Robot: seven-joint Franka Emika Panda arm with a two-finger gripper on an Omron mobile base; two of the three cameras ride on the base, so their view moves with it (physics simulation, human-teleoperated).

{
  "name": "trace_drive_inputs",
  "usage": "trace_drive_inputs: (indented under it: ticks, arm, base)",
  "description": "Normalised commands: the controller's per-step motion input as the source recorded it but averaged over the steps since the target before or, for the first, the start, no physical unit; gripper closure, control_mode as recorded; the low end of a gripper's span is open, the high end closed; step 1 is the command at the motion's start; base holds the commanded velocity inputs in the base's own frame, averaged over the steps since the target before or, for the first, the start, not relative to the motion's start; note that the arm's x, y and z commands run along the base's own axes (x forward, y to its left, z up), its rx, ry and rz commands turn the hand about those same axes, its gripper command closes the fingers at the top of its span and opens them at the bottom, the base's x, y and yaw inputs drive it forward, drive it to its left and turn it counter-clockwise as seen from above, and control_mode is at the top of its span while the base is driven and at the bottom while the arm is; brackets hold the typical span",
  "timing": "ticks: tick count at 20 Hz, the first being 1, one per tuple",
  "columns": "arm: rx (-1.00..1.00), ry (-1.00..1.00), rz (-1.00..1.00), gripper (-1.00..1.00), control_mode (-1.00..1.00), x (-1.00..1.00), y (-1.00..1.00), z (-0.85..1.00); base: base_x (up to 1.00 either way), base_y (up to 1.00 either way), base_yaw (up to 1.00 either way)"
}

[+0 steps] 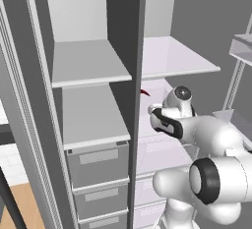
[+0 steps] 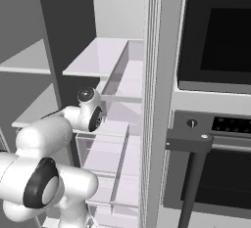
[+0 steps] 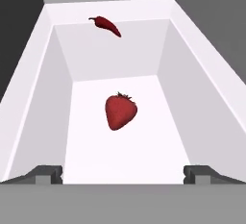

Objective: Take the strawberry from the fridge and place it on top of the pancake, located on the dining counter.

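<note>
White fridge drawer [image 3: 43, 98] cradles a small, soft bright-red strawberry [image 3: 120, 112] at frame centre, best pinched gently across its sides by the wide-open, empty pincer [image 3: 123, 174].

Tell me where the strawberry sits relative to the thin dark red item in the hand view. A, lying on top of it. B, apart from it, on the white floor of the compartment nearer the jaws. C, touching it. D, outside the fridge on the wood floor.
B: the strawberry lies alone on the white floor of the fridge compartment, ahead of the open jaws, while the thin red item rests well beyond it on the back ledge.
</note>
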Motion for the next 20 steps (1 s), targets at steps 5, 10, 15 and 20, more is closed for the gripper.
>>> trace_drive_inputs:
  ticks: [5, 10, 15, 20]
  arm:
    - [0.0, 0.0, 0.0, -1.0, -1.0, 0.32, 0.0, -0.09]
    - [0.0, 0.0, 0.0, -1.0, -1.0, 0.31, -0.01, -0.18]
    - [0.0, 0.0, 0.0, -1.0, -1.0, 0.28, 0.0, -0.2]
    - [0.0, 0.0, 0.0, -1.0, -1.0, 0.28, -0.01, -0.14]
  base:
    - [0.0, 0.0, 0.0]
    - [0.0, 0.0, 0.0]
    - [0.0, 0.0, 0.0]
    - [0.0, 0.0, 0.0]
